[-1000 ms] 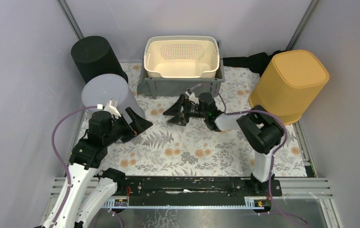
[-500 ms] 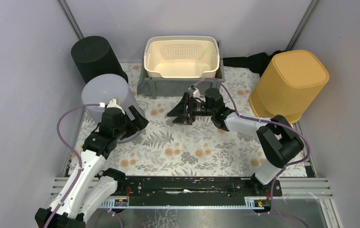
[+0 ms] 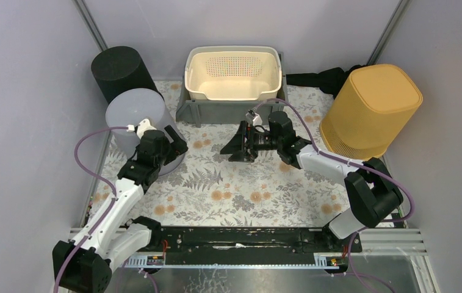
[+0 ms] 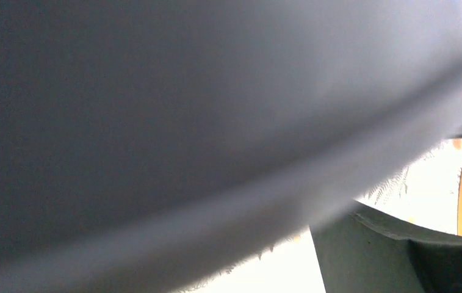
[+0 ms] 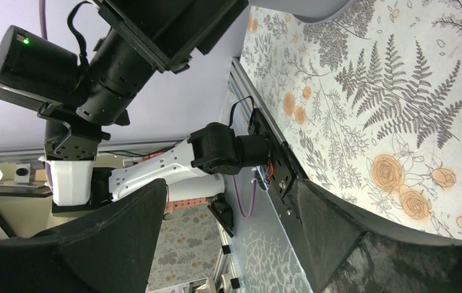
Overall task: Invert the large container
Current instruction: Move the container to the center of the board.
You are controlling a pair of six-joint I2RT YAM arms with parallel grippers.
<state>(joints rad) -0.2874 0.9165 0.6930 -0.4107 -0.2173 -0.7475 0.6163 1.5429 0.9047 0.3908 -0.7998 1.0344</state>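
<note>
The pale grey round plastic container (image 3: 135, 108), taken to be the task's thing, is seen directly ahead of the left gripper (image 3: 175, 148), whose jaws are spread wide close against its wall. The approach is judged to be in hand; a closing grasp on the wall or rim is called for next. The right gripper (image 3: 238, 145) is parted and empty.

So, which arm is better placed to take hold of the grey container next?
Left. The left gripper is open right beside the grey container, whose wall fills its wrist view. The right gripper hangs open over the floral mat, apart from it.
</note>
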